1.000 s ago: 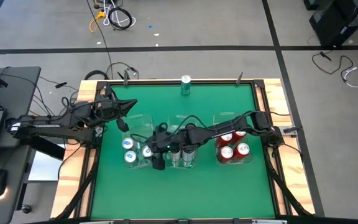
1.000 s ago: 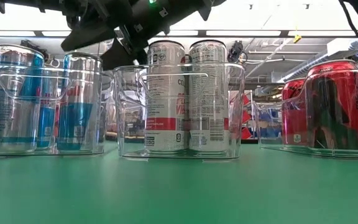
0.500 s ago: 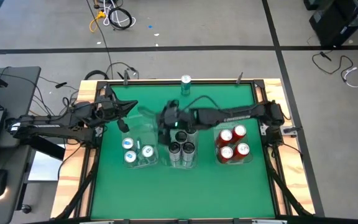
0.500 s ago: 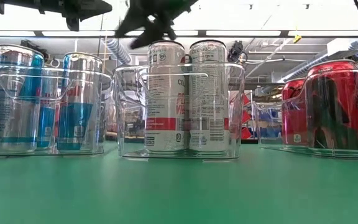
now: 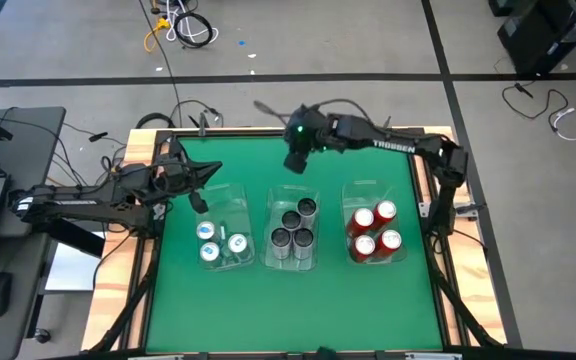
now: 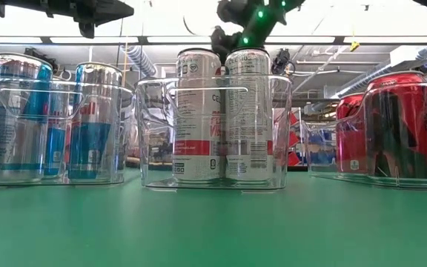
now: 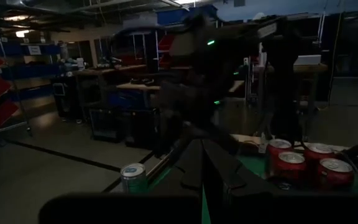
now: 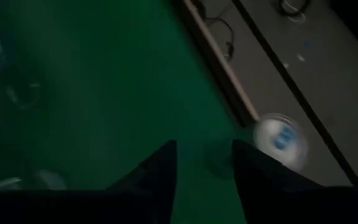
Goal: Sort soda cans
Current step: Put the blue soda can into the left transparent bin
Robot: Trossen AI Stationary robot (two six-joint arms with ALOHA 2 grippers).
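One soda can with a white-teal top (image 8: 280, 138) stands alone at the table's far edge, also in the left wrist view (image 7: 133, 177). My right gripper (image 5: 296, 160) hovers open above the green mat just beside it, nothing between its fingers (image 8: 204, 168). In the high view the gripper covers that can. Two white-teal cans (image 5: 218, 243) stand in the left clear bin, four silver cans with dark tops in the middle bin, several red cans (image 5: 375, 232) in the right bin. My left gripper (image 5: 208, 168) is shut, held above the table's far left.
The three clear bins (image 6: 213, 178) stand in a row across the middle of the green mat (image 5: 288, 300). The table's wooden frame (image 8: 219, 59) runs along the far edge next to the lone can. Cables lie on the floor beyond.
My right gripper has risen from beside the middle bin and swung toward the table's far edge, ending over the lone white-teal can. The cans in the bins have stayed where they were.
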